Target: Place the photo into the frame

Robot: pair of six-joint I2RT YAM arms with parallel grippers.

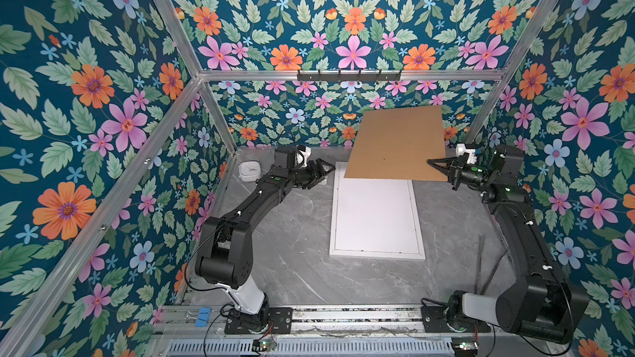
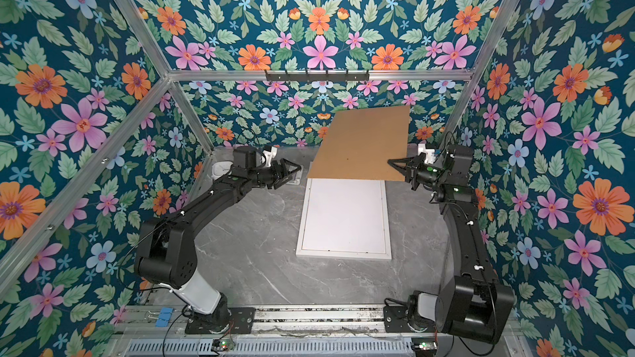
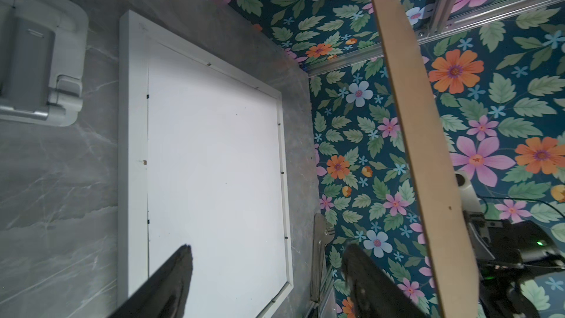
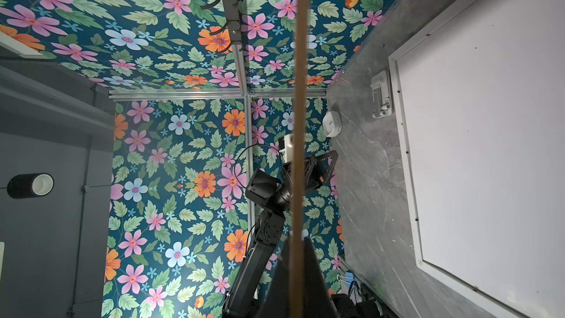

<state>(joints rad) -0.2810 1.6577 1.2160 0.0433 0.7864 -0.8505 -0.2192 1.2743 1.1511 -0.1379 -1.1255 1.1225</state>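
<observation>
The frame (image 1: 376, 255) is lying flat, back up, on the tabletop (image 1: 292, 269), a white sheet (image 1: 374, 214) filling it; whether that is the photo face down I cannot tell. Thin, probably floppy, it is calling for an edge pinch. The left hand (image 1: 324, 176) is hanging apart, empty; the right hand (image 1: 433, 163) is clamping the stiff board (image 1: 395, 139) aloft. No writing is showing.

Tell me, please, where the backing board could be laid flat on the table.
Bare marble table left of the frame, up to the left arm, and before its near rim. Crowded at the far left corner: left gripper, rounded white device.
</observation>
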